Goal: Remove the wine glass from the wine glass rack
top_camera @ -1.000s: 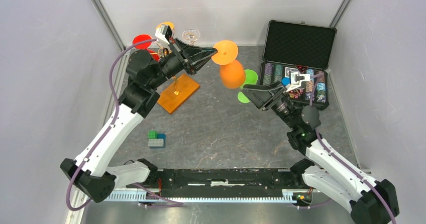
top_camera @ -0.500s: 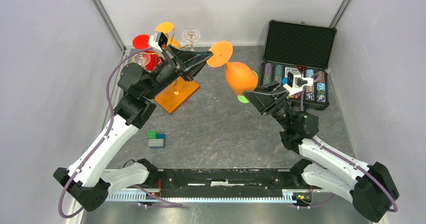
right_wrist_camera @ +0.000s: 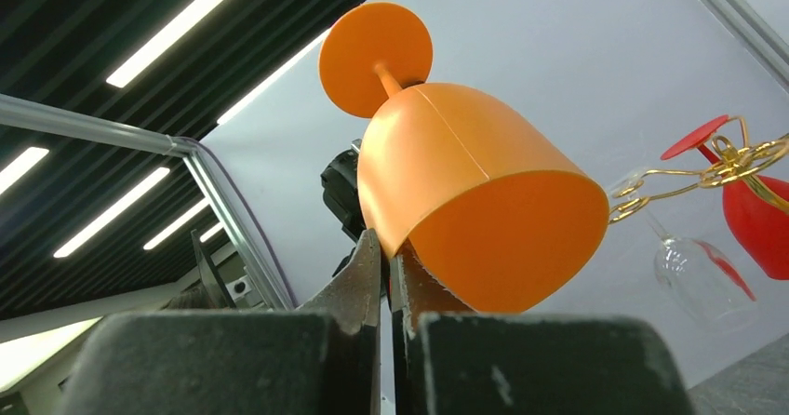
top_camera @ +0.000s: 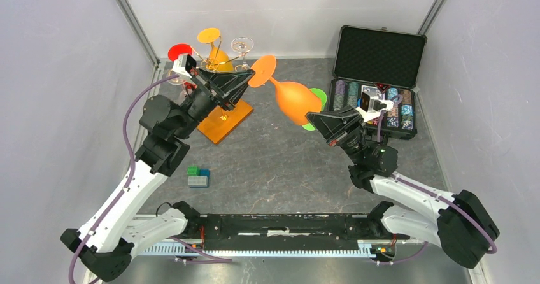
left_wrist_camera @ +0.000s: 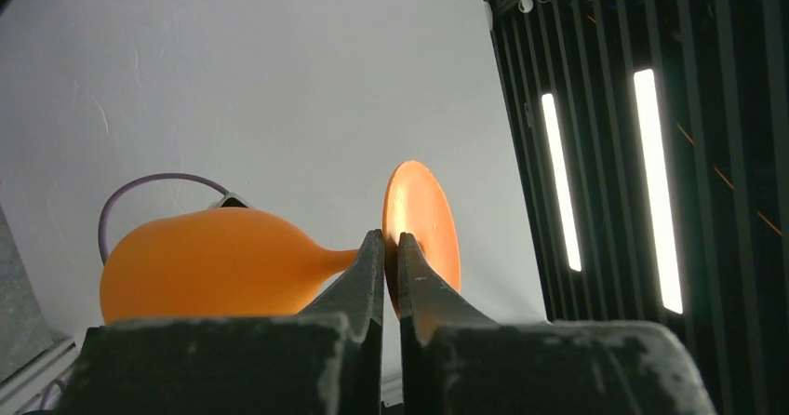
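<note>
**Edges and room.** The surface [top_camera: 274, 163] is walled at the back and on both sides, with metal posts at the rear corners. The wine glass rack [top_camera: 229, 120] stands at the left rear. An open black case [top_camera: 381, 55] of poker chips sits at the right rear. Between them lies a lane of grey surface, and small building blocks [top_camera: 198, 177] sit left of its middle. A green glass [top_camera: 318, 95] lies just behind the held bowl.

**Writing.** The markings on the chips and on the card in the case are too small to read.

**Task's thing.** The wine glass [top_camera: 293, 100] is opaque orange, with a round foot, a thin stem and a rounded bowl that shows a faint moulded seam. It hangs on its side in the air over the middle rear of the surface. It is apart from the rack, with its foot near the rack's right-hand arms.

The left fingers [left_wrist_camera: 372, 266] are closed on the rim of the foot. The right fingers [right_wrist_camera: 367, 266] are pinched together on the bowl's wall at the rim.

**Rack.** A red glass [top_camera: 180, 51], a clear glass [top_camera: 242, 43] and a second orange glass [top_camera: 210, 35] hang on the gold arms.
</note>
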Controlling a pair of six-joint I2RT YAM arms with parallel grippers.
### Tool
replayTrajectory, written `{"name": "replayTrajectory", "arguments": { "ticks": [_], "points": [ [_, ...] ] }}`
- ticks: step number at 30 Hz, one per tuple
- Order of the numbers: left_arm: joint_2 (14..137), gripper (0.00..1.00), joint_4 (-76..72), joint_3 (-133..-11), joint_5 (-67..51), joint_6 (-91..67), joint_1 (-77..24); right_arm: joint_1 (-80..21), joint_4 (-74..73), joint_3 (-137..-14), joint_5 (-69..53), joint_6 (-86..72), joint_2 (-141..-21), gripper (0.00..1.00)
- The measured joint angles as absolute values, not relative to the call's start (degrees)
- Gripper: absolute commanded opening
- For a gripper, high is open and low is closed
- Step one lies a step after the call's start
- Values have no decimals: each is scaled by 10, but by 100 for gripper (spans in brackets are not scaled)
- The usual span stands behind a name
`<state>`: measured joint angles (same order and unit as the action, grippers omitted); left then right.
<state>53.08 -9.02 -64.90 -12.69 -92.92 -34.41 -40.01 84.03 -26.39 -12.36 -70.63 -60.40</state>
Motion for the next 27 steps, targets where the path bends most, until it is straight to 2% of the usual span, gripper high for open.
{"name": "replayTrajectory", "arguments": {
  "ticks": [6,8,12,14,20,22,27],
  "points": [
    [529,30,-74,-638,-106,-925,-343,-401,841,-264,-120,-708,-609,0],
    [529,40,-68,-637,-105,-921,-343,-401,840,-264,-119,-700,-607,0],
    [526,71,-60,-637,-105,-906,-345,-401,839,-263,-115,-673,-593,0],
    [521,81,-57,-636,-103,-896,-346,-401,839,-263,-113,-653,-580,0],
    [491,99,-40,-631,-80,-827,-346,-400,779,-259,-85,-554,-489,0],
    [476,100,-23,-630,-67,-787,-346,-400,704,-263,-74,-503,-450,0],
    [442,100,71,-657,-33,-622,-346,-400,405,-347,-41,-346,-404,0]
  ]
}}
